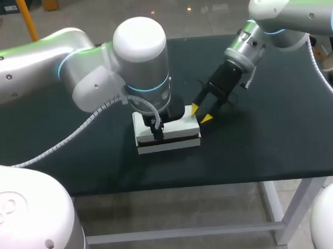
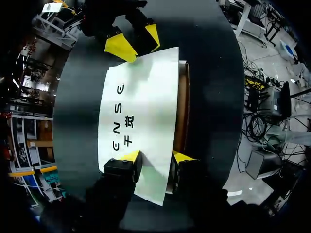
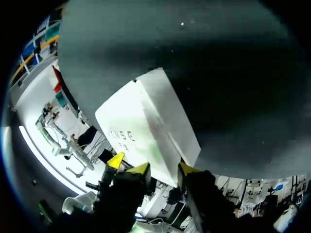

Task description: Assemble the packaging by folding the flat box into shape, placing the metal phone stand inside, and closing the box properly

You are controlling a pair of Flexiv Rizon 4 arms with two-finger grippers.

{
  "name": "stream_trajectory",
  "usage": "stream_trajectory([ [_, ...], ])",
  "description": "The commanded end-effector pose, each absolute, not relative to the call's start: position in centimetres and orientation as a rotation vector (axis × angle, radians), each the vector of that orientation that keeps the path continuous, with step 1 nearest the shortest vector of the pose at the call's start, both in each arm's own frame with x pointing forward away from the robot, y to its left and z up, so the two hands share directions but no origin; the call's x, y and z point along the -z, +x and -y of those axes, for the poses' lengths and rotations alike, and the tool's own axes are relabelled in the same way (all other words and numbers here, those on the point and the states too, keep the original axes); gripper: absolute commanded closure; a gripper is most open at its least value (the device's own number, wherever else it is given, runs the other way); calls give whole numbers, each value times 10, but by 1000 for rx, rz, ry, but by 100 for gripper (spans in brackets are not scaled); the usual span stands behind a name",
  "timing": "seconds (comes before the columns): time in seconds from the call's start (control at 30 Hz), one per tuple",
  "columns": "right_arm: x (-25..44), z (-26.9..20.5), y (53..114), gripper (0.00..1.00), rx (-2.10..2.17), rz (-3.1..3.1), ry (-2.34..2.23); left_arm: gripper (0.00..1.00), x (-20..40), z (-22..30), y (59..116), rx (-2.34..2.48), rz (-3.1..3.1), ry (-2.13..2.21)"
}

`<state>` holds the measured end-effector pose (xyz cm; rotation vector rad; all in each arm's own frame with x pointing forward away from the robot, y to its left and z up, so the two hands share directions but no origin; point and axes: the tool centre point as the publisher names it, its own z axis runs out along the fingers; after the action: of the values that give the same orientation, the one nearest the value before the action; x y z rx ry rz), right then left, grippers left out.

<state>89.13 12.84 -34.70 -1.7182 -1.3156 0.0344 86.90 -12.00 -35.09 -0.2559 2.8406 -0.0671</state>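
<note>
Left hand atop white cardboard box, centre of black surface; grip cannot be told. Right hand, narrowly parted, at its 2 o'clock corner. Probably light, crushable: hold stiff end walls.

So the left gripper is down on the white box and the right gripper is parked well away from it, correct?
Not quite. The left gripper is down on the white box, but the right gripper is not parked away. Its open yellow tips sit right at the box's end nearest that arm, as the head view shows.
</note>
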Motion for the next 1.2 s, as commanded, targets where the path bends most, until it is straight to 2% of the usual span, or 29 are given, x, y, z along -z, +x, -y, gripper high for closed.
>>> stream_trajectory([
  [0.03,345,-126,887,59,-21,1315,-1726,58,355,122,866,62,-2835,-258],
  [0.47,334,-126,882,62,35,1338,-1736,58,358,122,865,69,-2842,-260],
  [0.53,331,-127,880,73,50,1355,-1737,58,358,122,864,70,-2843,-260],
  [0.63,328,-130,877,100,72,1382,-1735,57,358,122,864,72,-2844,-261],
  [1.2,337,-142,860,100,107,1473,-1729,57,358,120,862,77,-2843,-268],
])
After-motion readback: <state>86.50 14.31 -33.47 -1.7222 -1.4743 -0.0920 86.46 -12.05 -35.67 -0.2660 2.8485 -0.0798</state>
